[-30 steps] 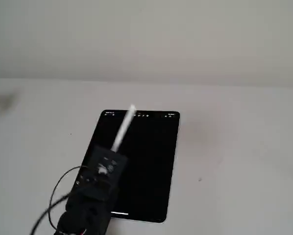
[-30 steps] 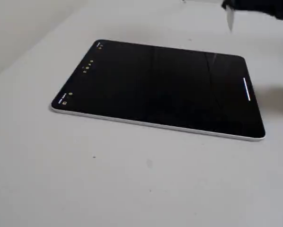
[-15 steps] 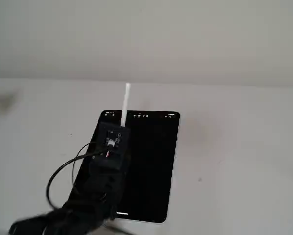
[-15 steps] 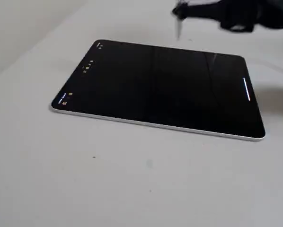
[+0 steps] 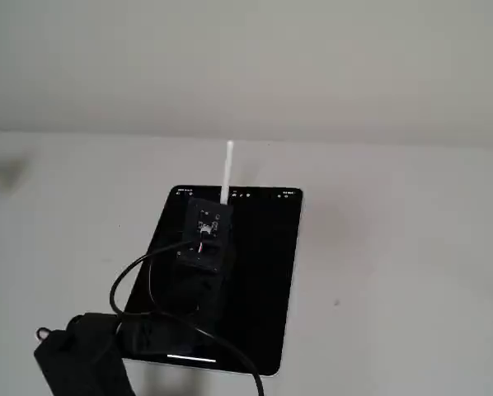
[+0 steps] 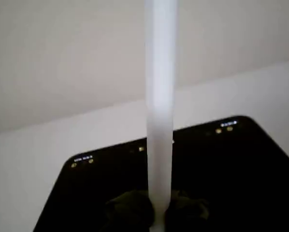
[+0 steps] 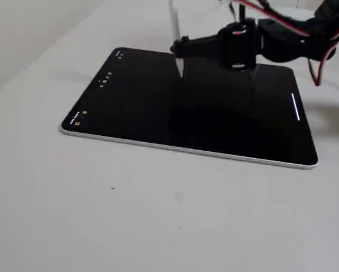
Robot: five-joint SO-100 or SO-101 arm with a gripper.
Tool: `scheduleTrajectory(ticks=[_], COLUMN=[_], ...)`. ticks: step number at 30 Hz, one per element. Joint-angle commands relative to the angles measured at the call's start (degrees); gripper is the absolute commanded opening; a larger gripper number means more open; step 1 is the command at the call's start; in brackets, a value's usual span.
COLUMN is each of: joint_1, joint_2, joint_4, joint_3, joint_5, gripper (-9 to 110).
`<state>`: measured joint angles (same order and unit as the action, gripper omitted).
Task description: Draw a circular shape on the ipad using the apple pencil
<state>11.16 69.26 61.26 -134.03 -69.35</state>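
The ipad (image 5: 263,280) lies flat on the white table, its black screen showing only tiny toolbar icons (image 5: 267,195) along the far short side. It also shows in a fixed view (image 7: 147,107) and in the wrist view (image 6: 241,169). My gripper (image 5: 223,203) is shut on the apple pencil (image 5: 228,169), holding it nearly upright over the far half of the screen. The pencil runs up the wrist view (image 6: 160,111) between the fingers, with the gripper (image 6: 156,215) at the bottom. In a fixed view the gripper (image 7: 178,49) holds the pencil (image 7: 173,20), tip close to the glass; contact cannot be told. No circular shape shows.
A black cable (image 5: 143,276) loops from the wrist to the arm's base (image 5: 77,355) at the near left. Red and black wires (image 7: 283,20) run along the arm. A short white bar (image 7: 295,106) glows near the tablet's near short side. Bare table surrounds the tablet.
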Motion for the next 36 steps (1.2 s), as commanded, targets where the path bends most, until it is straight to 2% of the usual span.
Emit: scheduleTrajectory(ticks=[1, 36], joint_1=[-1.3, 0.9], joint_2=[-2.5, -9.5], joint_4=[2.6, 5.6], joint_3=[6.6, 9.1], joint_5=[-0.6, -3.1], gripper=[0, 0])
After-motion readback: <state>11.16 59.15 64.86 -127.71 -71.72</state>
